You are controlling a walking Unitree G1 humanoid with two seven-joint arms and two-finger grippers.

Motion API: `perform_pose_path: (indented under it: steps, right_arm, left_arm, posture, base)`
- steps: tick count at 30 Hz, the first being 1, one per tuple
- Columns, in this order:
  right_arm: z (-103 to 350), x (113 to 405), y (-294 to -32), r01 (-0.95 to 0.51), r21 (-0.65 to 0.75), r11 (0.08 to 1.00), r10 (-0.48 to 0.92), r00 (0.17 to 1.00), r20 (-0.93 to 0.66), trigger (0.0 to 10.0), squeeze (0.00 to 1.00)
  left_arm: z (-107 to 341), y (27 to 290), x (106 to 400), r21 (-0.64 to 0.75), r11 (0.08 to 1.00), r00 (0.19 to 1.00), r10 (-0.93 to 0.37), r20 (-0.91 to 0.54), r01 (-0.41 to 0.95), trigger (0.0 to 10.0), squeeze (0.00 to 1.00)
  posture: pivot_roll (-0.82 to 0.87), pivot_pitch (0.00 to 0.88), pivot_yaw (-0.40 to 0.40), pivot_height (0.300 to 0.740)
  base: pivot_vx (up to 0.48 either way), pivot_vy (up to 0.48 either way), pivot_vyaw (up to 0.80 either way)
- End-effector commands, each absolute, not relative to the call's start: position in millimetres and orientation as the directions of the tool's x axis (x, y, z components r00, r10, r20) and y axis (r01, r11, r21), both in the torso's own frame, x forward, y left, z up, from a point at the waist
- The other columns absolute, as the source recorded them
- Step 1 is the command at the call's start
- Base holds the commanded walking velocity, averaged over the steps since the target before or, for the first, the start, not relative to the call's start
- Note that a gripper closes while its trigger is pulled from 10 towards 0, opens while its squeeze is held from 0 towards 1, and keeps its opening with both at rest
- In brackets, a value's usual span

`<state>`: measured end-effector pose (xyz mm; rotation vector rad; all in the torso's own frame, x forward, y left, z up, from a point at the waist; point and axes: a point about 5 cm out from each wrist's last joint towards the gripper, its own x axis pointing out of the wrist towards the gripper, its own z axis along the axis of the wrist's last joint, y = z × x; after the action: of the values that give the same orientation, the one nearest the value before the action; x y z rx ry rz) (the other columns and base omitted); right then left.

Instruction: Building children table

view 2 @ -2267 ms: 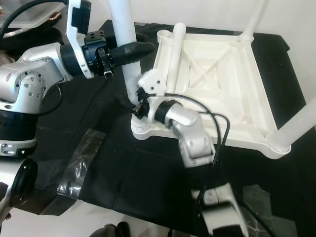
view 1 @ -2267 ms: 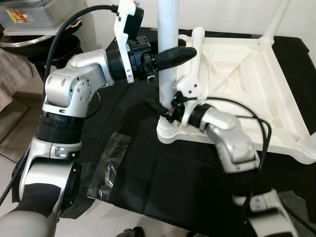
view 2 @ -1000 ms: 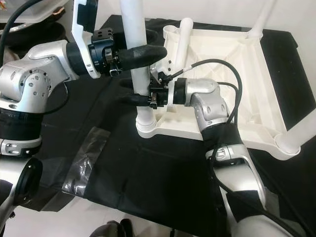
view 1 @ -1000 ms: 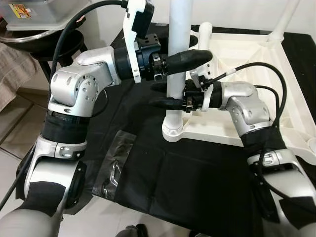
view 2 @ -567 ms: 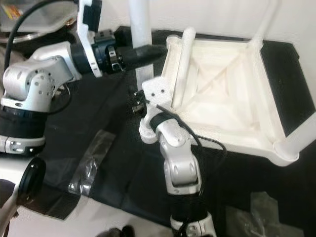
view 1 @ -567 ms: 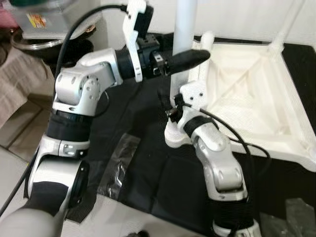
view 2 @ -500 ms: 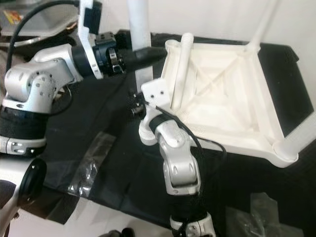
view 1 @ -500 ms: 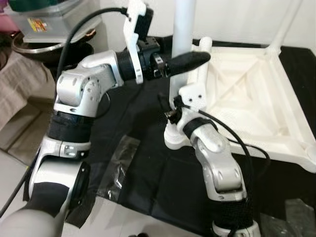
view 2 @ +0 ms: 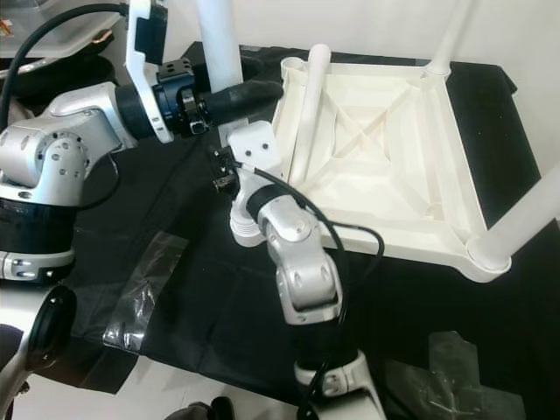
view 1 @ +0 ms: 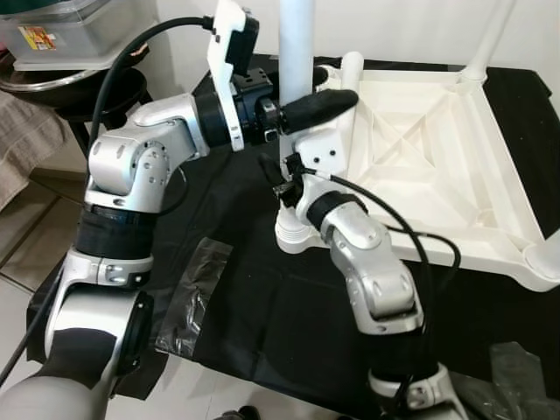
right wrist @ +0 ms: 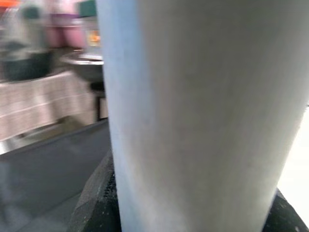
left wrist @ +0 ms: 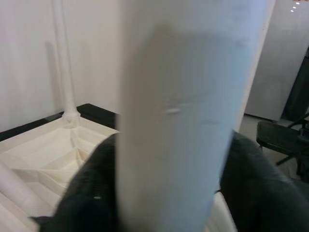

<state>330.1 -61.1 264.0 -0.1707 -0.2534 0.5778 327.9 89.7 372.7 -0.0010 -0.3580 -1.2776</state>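
A white children's table top (view 1: 455, 249) lies upside down on a black cloth (view 1: 262, 324). One white leg (view 1: 296, 44) stands upright in the near left corner socket (view 1: 296, 236). My left gripper (view 1: 325, 94) is shut on this leg high up, its black fingers (left wrist: 87, 193) on either side. My right gripper (view 1: 278, 179) is shut on the same leg lower down, just above the socket, with the leg (right wrist: 203, 111) between its pads. Two more legs stand at the far right corner (view 1: 486, 44) and the near right corner (view 2: 525, 219). Another leg (view 1: 346, 96) leans loose inside the top.
A clear plastic bag (view 1: 188, 297) lies on the cloth at the near left. A plastic box (view 1: 61, 31) and a dark round stool (view 1: 122, 87) stand at the far left, over tiled floor. More crumpled plastic (view 1: 516, 367) lies at the near right.
My right arm has swung from reaching in from the right to reaching up from below, still at the lower leg. My left gripper keeps its hold. The camera has shifted a little.
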Motion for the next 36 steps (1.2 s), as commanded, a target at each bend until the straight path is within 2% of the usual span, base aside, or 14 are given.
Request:
perform_pose_path:
  steps: [1,5,6,7,8,13,19,20,26,27,28,33,34,36]
  right_arm:
    - [251,338,-72,-0.495,-0.2,0.846,0.524,0.841,0.137,10.0,0.0]
    - [262,345,-81,-0.562,-0.231,0.794,0.599,0.786,0.15,10.0,0.0]
    - [269,351,-89,-0.574,-0.252,0.779,0.618,0.77,0.156,10.0,0.48]
    - [269,351,-89,-0.574,-0.252,0.779,0.618,0.77,0.156,10.0,0.48]
    - [275,356,-96,-0.622,-0.25,0.742,0.665,0.731,0.153,10.0,1.0]
    - [288,364,-106,-0.713,-0.275,0.644,0.761,0.635,0.135,10.0,1.0]
    - [297,367,-113,-0.862,-0.323,0.391,0.915,0.401,0.039,10.0,1.0]
    - [297,364,-113,-0.898,-0.316,0.305,0.948,0.317,0.012,10.0,0.0]
    - [295,365,-112,-0.927,-0.313,0.205,0.973,0.227,-0.035,10.0,0.0]
    - [294,367,-111,-0.932,-0.309,0.188,0.976,0.212,-0.045,6.8,0.0]
    - [294,368,-110,-0.938,-0.298,0.179,0.979,0.2,-0.043,0.0,0.0]
    - [294,370,-111,-0.946,-0.288,0.151,0.985,0.169,-0.039,0.0,0.0]
    - [294,370,-112,-0.945,-0.291,0.149,0.985,0.168,-0.041,0.0,0.0]
    - [294,371,-114,-0.945,-0.293,0.143,0.986,0.162,-0.042,0.0,0.0]
  left_arm:
    - [369,82,321,0.205,0.22,0.169,-0.956,0.24,0.954,0.0,0.0]
    - [369,81,321,0.208,0.214,0.164,-0.958,0.236,0.954,0.0,0.0]
    - [369,80,320,0.209,0.213,0.162,-0.958,0.234,0.955,0.0,0.0]
    - [369,80,320,0.209,0.213,0.162,-0.958,0.234,0.955,0.0,0.0]
    - [369,80,320,0.21,0.211,0.161,-0.959,0.233,0.955,0.0,0.0]
    - [369,79,320,0.211,0.211,0.161,-0.959,0.231,0.954,0.0,0.0]
    - [370,78,319,0.212,0.211,0.161,-0.96,0.23,0.954,0.0,0.0]
    - [371,78,319,0.212,0.21,0.161,-0.96,0.23,0.954,0.0,0.0]
    - [371,78,319,0.213,0.209,0.16,-0.96,0.228,0.954,0.0,0.0]
    - [372,78,319,0.214,0.209,0.16,-0.961,0.227,0.954,0.0,0.0]
    - [372,78,318,0.215,0.209,0.16,-0.961,0.227,0.954,0.0,0.0]
    - [373,77,319,0.22,0.213,0.164,-0.961,0.223,0.952,0.0,0.0]
    - [373,76,319,0.227,0.214,0.165,-0.962,0.216,0.95,10.0,0.0]
    - [372,76,319,0.231,0.219,0.171,-0.962,0.213,0.948,10.0,0.0]
  posture:
    - [0.02,0.207,0.052,0.74]
    - [0.03,0.202,0.051,0.74]
    - [0.03,0.2,0.051,0.74]
    - [0.03,0.2,0.051,0.74]
    - [0.03,0.202,0.05,0.74]
    - [0.04,0.204,0.051,0.74]
    - [0.05,0.207,0.054,0.74]
    - [0.05,0.211,0.055,0.74]
    - [0.06,0.214,0.056,0.74]
    - [0.06,0.216,0.056,0.74]
    - [0.06,0.217,0.058,0.74]
    - [0.06,0.219,0.059,0.74]
    - [0.06,0.219,0.061,0.74]
    - [0.06,0.219,0.062,0.74]
  base:
    - [0.0,0.0,0.0]
    - [0.0,0.0,0.0]
    - [0.0,0.0,0.0]
    - [0.0,0.0,0.0]
    - [0.0,0.0,0.0]
    - [0.0,0.0,0.0]
    - [0.0,0.0,0.0]
    - [0.0,0.0,0.0]
    - [0.0,0.0,0.0]
    - [0.0,0.0,0.0]
    - [0.0,0.0,0.0]
    - [0.0,0.0,0.0]
    - [0.0,0.0,0.0]
    - [0.0,0.0,0.0]
